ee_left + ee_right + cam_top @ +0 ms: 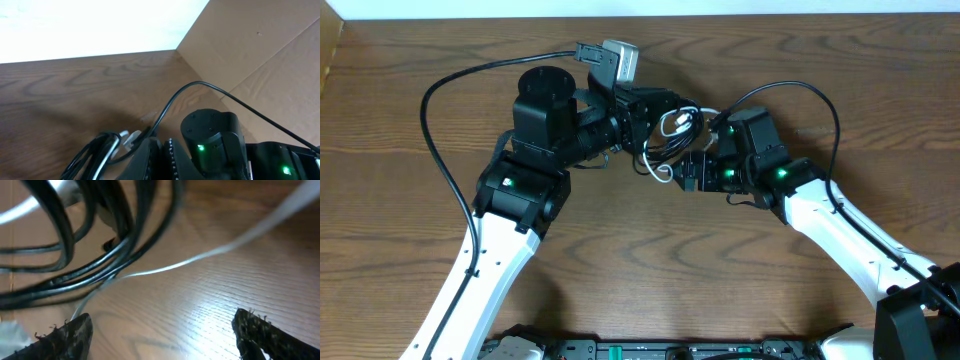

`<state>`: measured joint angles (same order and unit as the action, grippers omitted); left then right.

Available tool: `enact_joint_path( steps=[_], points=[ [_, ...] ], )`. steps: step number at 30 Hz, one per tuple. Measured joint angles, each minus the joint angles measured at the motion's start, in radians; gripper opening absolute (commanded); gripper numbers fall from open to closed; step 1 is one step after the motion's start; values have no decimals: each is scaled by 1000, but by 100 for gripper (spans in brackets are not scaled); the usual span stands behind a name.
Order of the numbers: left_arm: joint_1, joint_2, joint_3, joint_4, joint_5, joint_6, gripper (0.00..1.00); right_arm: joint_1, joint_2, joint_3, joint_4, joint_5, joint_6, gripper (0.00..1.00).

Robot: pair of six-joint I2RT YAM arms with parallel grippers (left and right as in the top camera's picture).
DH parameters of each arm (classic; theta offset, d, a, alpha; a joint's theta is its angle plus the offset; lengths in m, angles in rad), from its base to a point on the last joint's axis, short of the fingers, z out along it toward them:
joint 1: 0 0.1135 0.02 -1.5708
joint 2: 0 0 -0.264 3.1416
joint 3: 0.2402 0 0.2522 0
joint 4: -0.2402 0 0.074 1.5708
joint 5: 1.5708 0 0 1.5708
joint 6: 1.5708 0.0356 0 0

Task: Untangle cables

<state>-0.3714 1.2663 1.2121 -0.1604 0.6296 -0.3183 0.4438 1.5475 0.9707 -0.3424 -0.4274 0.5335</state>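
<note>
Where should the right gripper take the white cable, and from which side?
Probably the white cable on its single straight strand, apart from the black cable loops. Come straight on with the open right gripper: that strand runs crosswise ahead of its fingers, while the left gripper holds the loops.

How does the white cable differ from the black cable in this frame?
The white cable is pale and sends a single strand alone across the wooden table. The black cable is dark, with several strands bunched side by side. The white cable trails out of the bundle, while the black cable is wound in loops. Both are tangled together in one bundle.
</note>
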Motion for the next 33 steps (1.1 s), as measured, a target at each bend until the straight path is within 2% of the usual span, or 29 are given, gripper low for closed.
enact_joint_path(
  steps=[5,21,33],
  points=[
    [0,0,0,0,0,-11,9,0,0,0,-9,15,-26,90],
    [0,-20,0,43,0,-60,9,0,0,0,-60,267,33,90],
    [0,-107,0,49,1,-94,8,0,0,0,27,325,37,91]
  ],
)
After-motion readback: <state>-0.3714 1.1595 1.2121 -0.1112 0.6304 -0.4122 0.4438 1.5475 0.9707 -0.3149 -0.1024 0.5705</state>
